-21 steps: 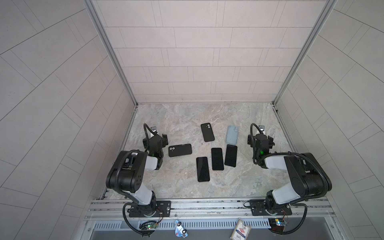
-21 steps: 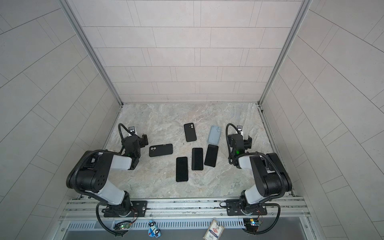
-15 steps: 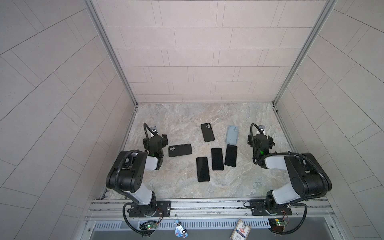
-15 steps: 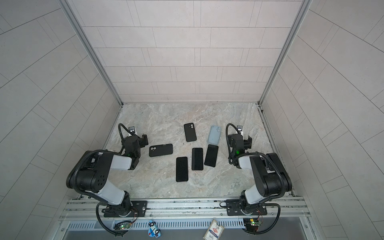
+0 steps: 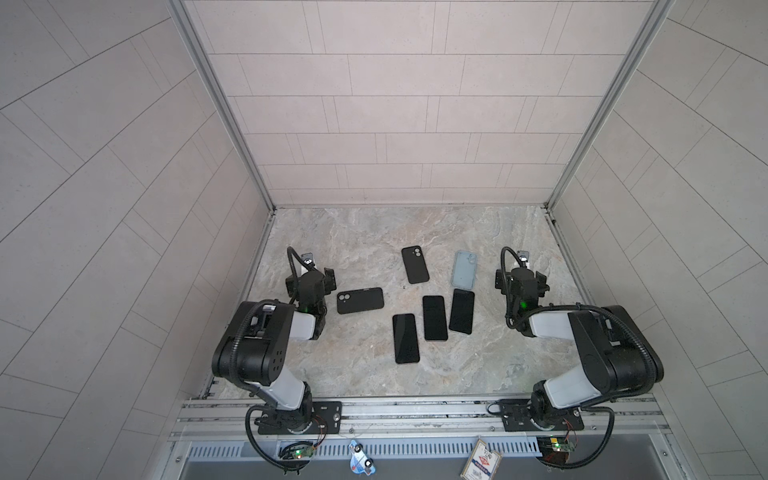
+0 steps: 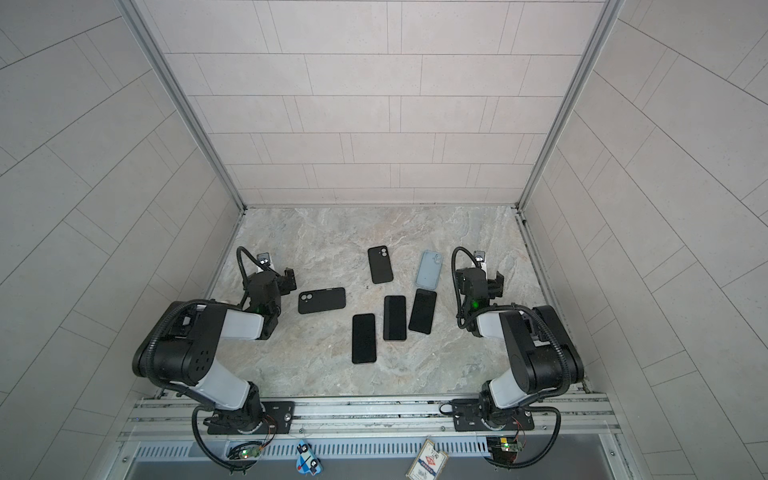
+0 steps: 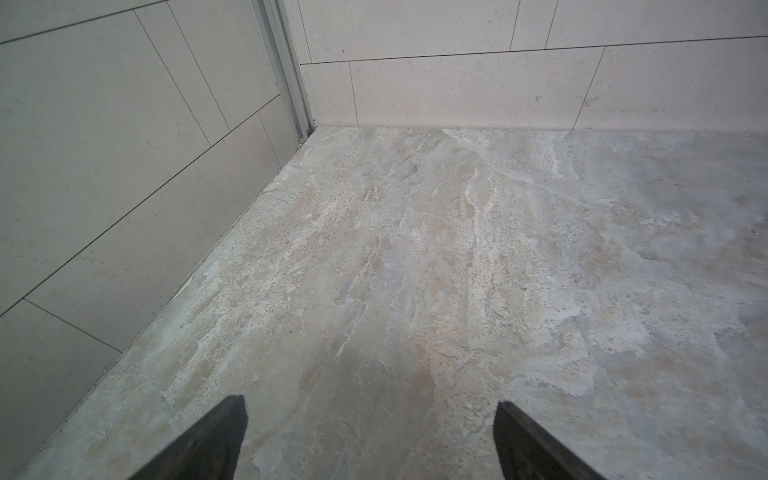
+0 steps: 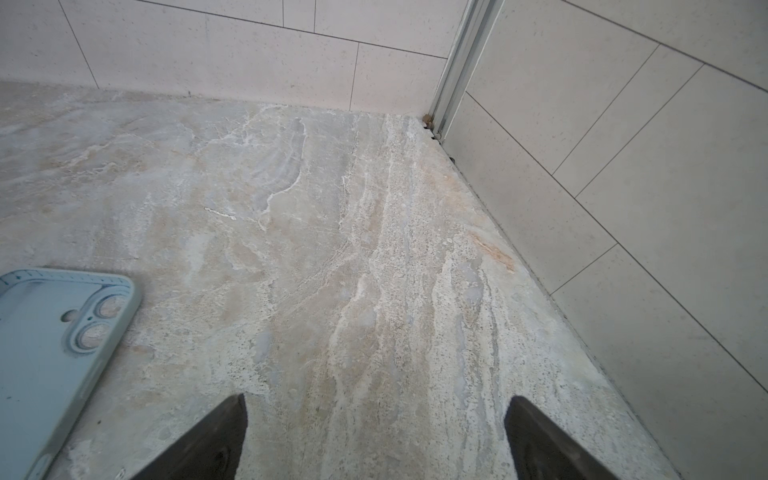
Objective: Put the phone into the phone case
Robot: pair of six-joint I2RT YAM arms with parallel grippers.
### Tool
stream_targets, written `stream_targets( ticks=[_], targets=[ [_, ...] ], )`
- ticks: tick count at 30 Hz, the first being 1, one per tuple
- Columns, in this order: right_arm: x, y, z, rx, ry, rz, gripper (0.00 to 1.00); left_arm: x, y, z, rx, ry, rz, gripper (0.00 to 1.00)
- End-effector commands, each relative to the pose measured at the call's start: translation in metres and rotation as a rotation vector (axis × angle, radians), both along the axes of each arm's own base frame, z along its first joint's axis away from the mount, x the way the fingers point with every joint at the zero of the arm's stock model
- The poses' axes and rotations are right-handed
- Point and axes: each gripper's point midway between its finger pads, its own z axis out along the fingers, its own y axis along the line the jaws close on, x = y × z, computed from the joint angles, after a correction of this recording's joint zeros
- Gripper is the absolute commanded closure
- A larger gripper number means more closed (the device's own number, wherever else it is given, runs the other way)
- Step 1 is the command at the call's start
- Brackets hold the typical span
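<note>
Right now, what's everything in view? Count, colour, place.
phones: 3, black, screens up, side by side mid-table
black cases: 2, black; one behind the phones, one crosswise near the left arm
light blue case: 1, light blue, just behind the right-hand phone
table: 1, grey-beige marble
walls: 3, pale tile, around the table
tags: 2, one blue, one whitish, at the front rail
left gripper: 1, black, open, over bare table
right gripper: 1, black, open, beside the light blue case
</note>
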Motion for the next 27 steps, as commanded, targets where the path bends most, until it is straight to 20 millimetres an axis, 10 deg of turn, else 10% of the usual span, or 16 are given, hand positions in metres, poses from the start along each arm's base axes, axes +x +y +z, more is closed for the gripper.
stream_targets(
  ticks=[1,17,21,23,27],
  targets=[
    [0.000,-0.001,0.003,0.005,-0.011,-0.008,0.00,0.004,0.000,0.007,0.008,-0.021,0.003,0.00],
    [-0.001,-0.005,0.001,0.058,-0.025,0.015,0.00,-0.007,0.017,0.020,0.004,-0.048,0.118,0.00],
    [-0.016,-0.015,0.056,0.083,-0.063,-0.076,0.00,-0.011,0.011,0.087,-0.055,-0.026,0.129,0.00],
    [-0.054,-0.052,0.096,0.296,-0.123,-0.459,0.00,-0.014,-0.020,0.127,-0.179,-0.065,-0.004,0.00],
    [-0.057,-0.043,0.135,0.349,-0.055,-0.392,0.00,-0.039,-0.097,0.176,-0.254,-0.154,-0.190,0.00]
  ],
)
